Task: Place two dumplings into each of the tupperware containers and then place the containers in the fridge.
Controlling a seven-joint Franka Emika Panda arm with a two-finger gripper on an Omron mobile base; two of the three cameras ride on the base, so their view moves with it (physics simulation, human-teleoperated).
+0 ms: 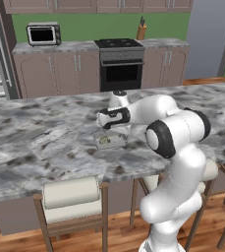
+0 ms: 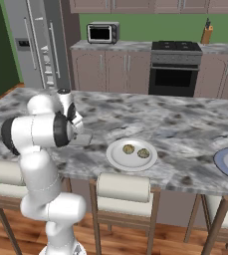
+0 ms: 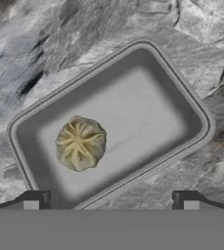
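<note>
Pincer (image 3: pixel 111 201) released, spread wide above grey tub (image 3: pixel 182 105); one dumpling (image 3: pixel 80 143) near its left wall, remaining floor bare

No text, label, brand, number or sign can be read anywhere in these views — the dark display panel on the fridge (image 2: pixel 24 44) is too small and blurred to make out, and the toaster oven (image 2: pixel 102 33) shows no legible marking.

One dumpling (image 3: pixel 80 143) lies in the tub (image 3: pixel 133 97) on the counter (image 3: pixel 45 49)
</note>
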